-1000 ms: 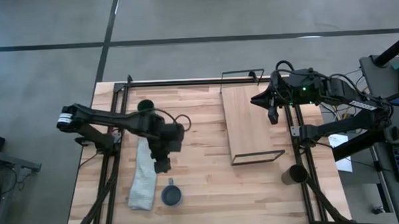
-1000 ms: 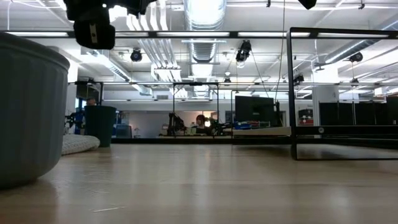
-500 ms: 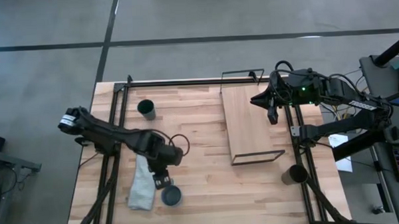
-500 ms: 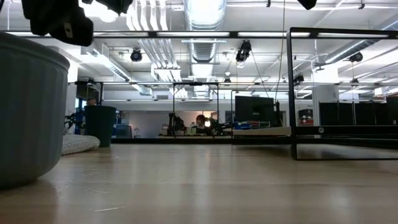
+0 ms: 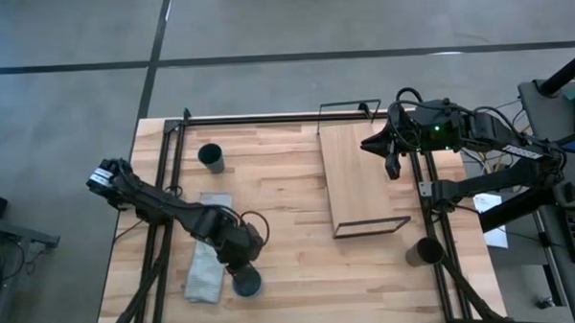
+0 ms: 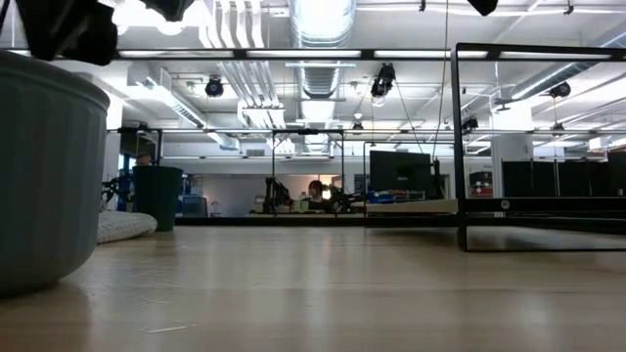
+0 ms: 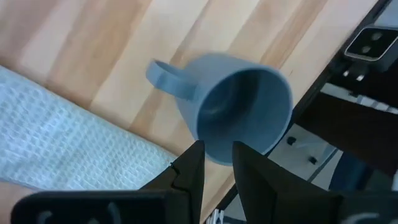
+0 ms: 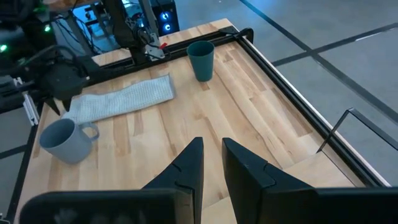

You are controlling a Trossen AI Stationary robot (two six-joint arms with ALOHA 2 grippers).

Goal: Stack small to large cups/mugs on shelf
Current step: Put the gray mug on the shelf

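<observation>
The blue-grey mug stands upright near the table's near edge, its handle to one side, beside the grey cloth. My left gripper hovers just above the mug, fingers nearly together, touching nothing. The dark green cup stands at the far left. The dark brown-black cup stands near the right edge. The light-wood shelf lies right of centre. My right gripper waits above the shelf's far right edge, shut.
Black rails run along the table's left, far and right sides. The shelf's wire frame rises at its short ends. Bare planks lie between the cloth and the shelf. The room beyond holds desks and monitors.
My left gripper has moved toward the table's near edge, from just right of the cloth to just above the blue-grey mug, and it has left most of the low view at the top left. The right arm and the cups have kept still.
</observation>
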